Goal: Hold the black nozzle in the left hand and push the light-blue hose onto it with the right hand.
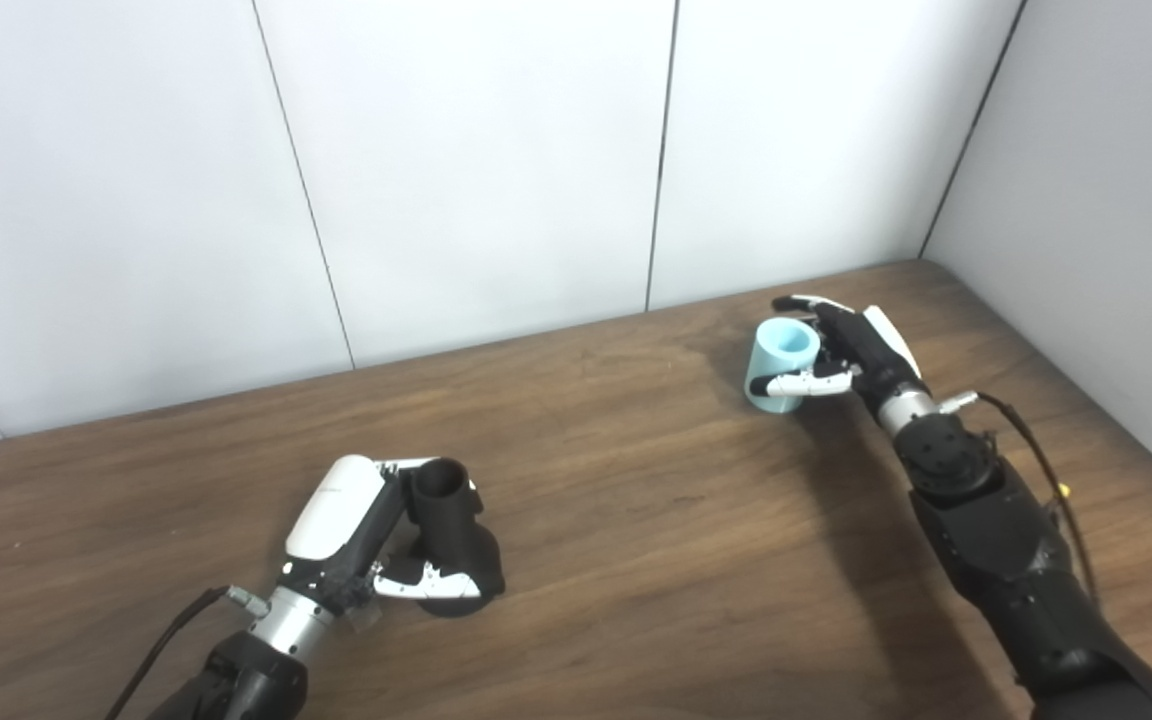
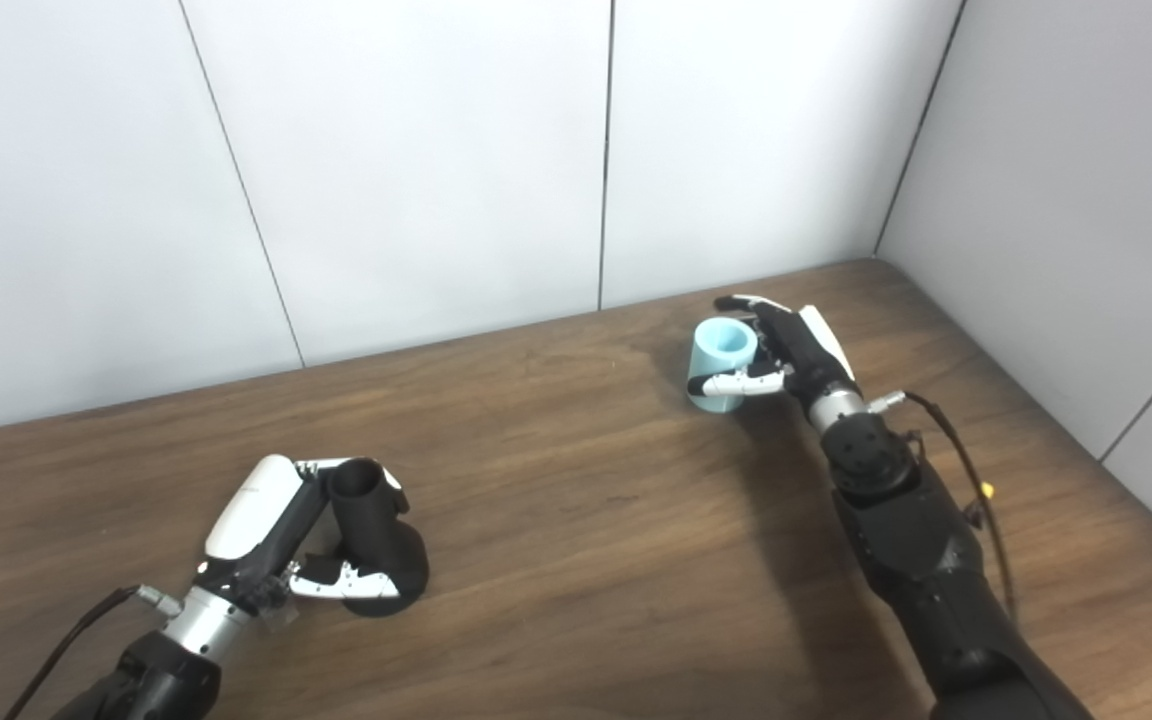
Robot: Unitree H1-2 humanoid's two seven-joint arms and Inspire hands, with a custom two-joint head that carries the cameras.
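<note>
- Left hand (image 1: 356, 545) wrapped around black nozzle (image 1: 451, 535), near front left of wooden table (image 1: 636, 520), open mouth tilted up.
- Right hand (image 1: 851, 355) still open around light-blue hose (image 1: 781, 365), a short tube standing near far right corner, open end up.
- Only nozzle grasped, parts well apart; joining not yet begun.
- Judged next: hose lifted and carried across toward nozzle, bore turned to line up with nozzle's mouth, then pushed on while nozzle braced.
</note>
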